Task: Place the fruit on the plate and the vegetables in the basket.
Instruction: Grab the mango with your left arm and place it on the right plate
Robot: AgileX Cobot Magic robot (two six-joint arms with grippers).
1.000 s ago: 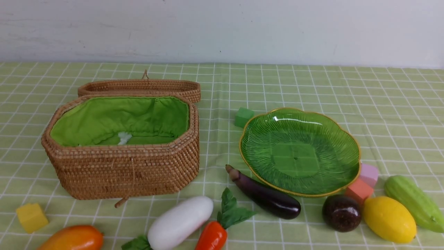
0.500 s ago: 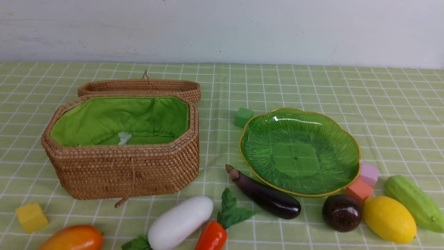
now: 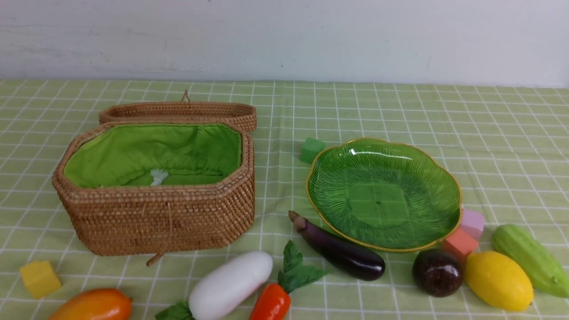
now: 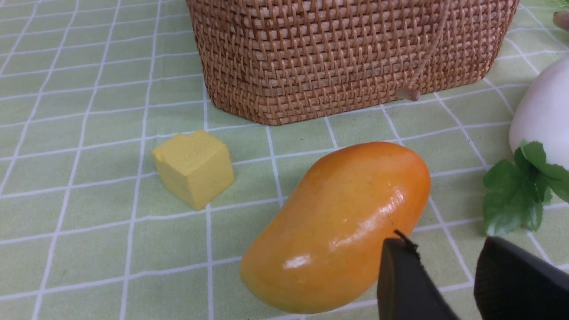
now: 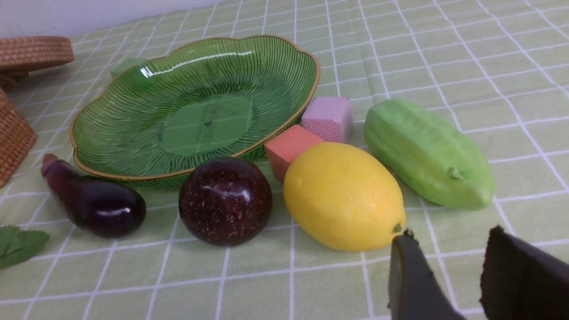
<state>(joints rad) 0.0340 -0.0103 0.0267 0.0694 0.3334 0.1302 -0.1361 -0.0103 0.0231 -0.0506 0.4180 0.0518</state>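
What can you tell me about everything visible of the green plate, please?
The plate is a shallow dish of green glass, ribbed like a leaf, with a scalloped gold rim. It sits empty on the checked cloth, right of the basket. The eggplant lies along its near edge, a salmon cube and a pink cube crowd its right rim, a green cube sits behind.

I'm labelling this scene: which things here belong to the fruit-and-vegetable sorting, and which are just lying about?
Job: mango, dark purple fruit, lemon, plate, radish, carrot, eggplant, gourd, basket.
Lying about: yellow cube, green cube, pink cube, orange-red cube.
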